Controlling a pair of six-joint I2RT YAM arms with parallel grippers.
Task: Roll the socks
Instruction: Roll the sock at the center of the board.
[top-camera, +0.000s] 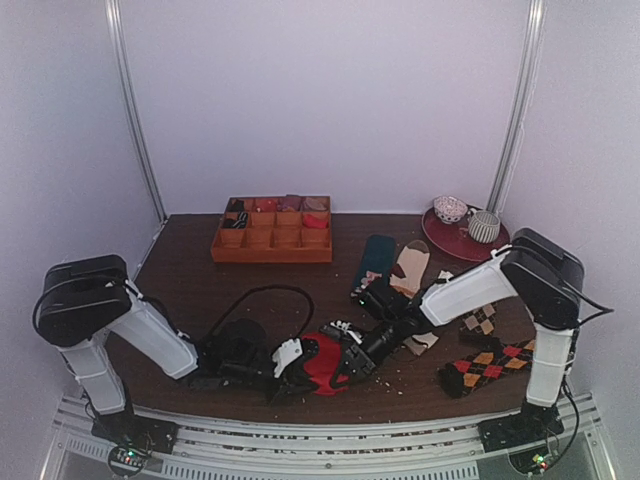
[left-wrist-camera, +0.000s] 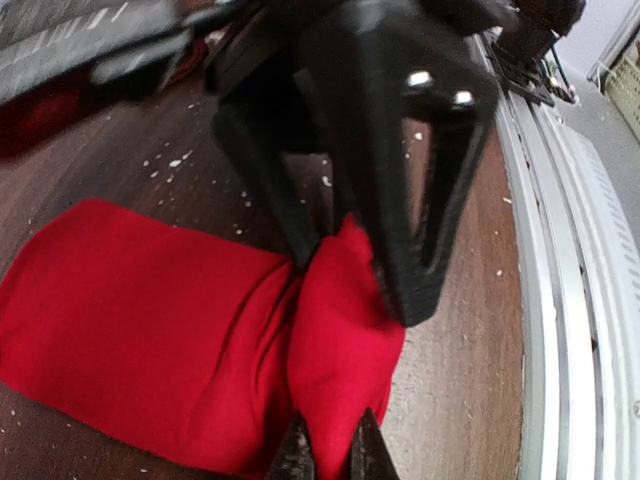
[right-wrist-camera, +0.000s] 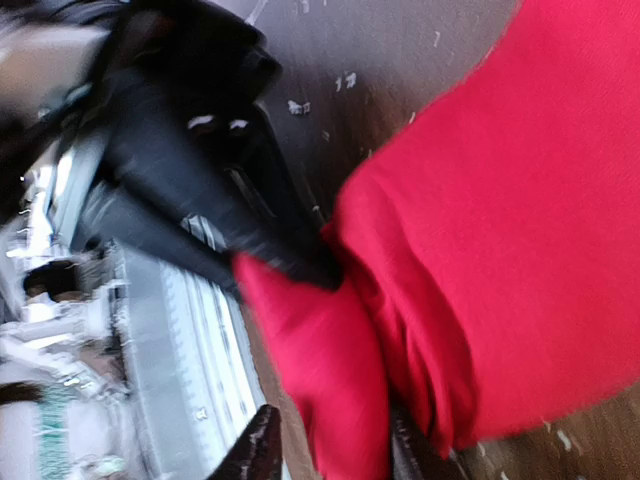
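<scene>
Red socks: on the tabletop at its near edge, centre, between the two arms; mostly flat, one end bunched into a raised fold.
Left fingers: nearly together, pinching that fold.
Right fingers: opening at the same fold from the opposite side, tips facing the left ones.
Argyle socks: to the right, well apart.
</scene>
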